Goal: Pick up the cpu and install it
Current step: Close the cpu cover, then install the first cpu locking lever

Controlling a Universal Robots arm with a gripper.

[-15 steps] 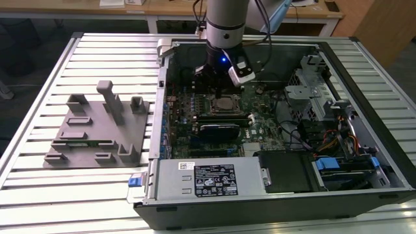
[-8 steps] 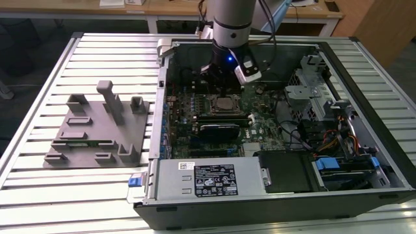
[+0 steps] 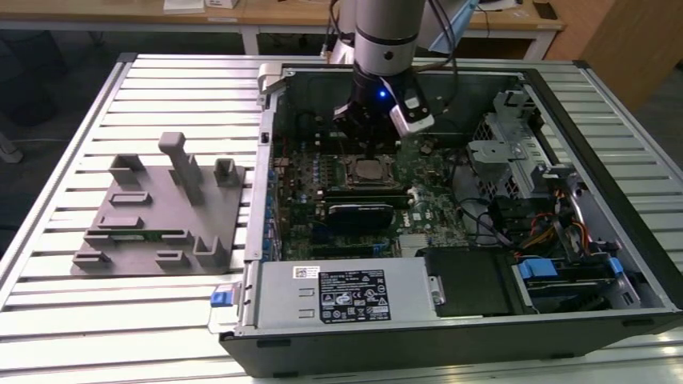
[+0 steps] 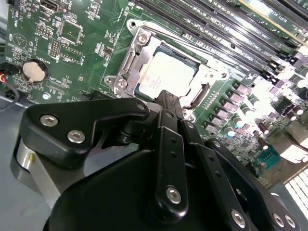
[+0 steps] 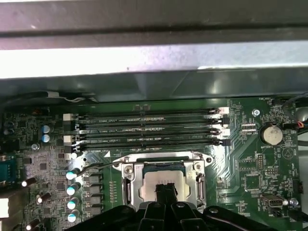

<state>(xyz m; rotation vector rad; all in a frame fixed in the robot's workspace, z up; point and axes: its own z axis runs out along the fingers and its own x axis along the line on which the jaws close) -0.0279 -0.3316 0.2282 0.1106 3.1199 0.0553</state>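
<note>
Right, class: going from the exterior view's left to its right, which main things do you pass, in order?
Grey plastic fixture plate with upright blocks → small silvery square cpu → silver perforated metal drive cage.

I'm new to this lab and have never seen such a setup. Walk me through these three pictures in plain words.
The exterior view looks from off the machine at a grey robot arm reaching into an open computer case on a slatted metal table. A grey plastic fixture sits beside it, on the exterior view's left. Both wrist views come from cameras on the arm, looking past its black gripper at the green motherboard. The silvery square is the cpu, lying in its socket just below the gripper; it is not gripped.
</note>
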